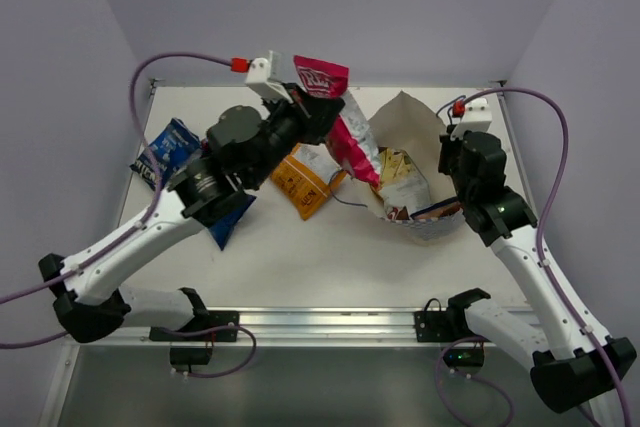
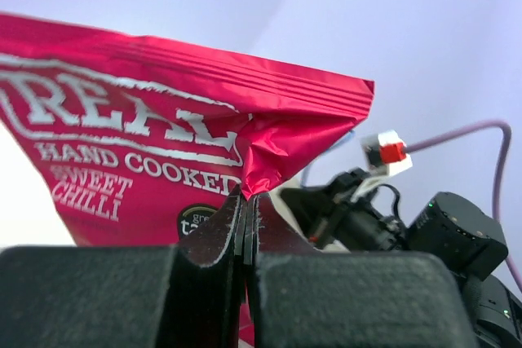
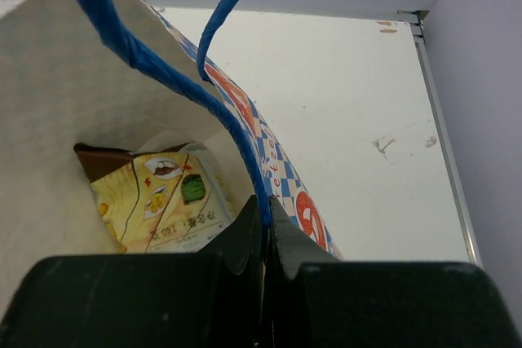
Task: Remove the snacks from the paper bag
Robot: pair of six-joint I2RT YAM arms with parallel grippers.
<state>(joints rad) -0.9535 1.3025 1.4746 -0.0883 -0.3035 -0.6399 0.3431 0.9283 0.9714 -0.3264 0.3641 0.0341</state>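
My left hand (image 2: 245, 205) pinches just a corner of the red REAL packet (image 2: 147, 120), aloft beside the paper bag (image 3: 73, 95) my right hand (image 3: 266, 213) clamps at the rim (yellow packet (image 3: 159, 197) inside), so I fear it slipping.

A white, matte bench (image 1: 330, 267) forms the work surface. A silver metal rail (image 1: 330, 322) runs along its near edge. Pale lavender walls close the bench in on three sides: a back wall (image 1: 420, 7), a left wall (image 1: 50, 97) and a right wall (image 1: 590, 57). In the right wrist view, a thin metal strip (image 3: 444, 144) borders the bench where it meets the right wall. A few dark scuff marks (image 3: 383, 146) lie near that strip, and two small brownish specks (image 3: 383, 26) sit close to the far corner.
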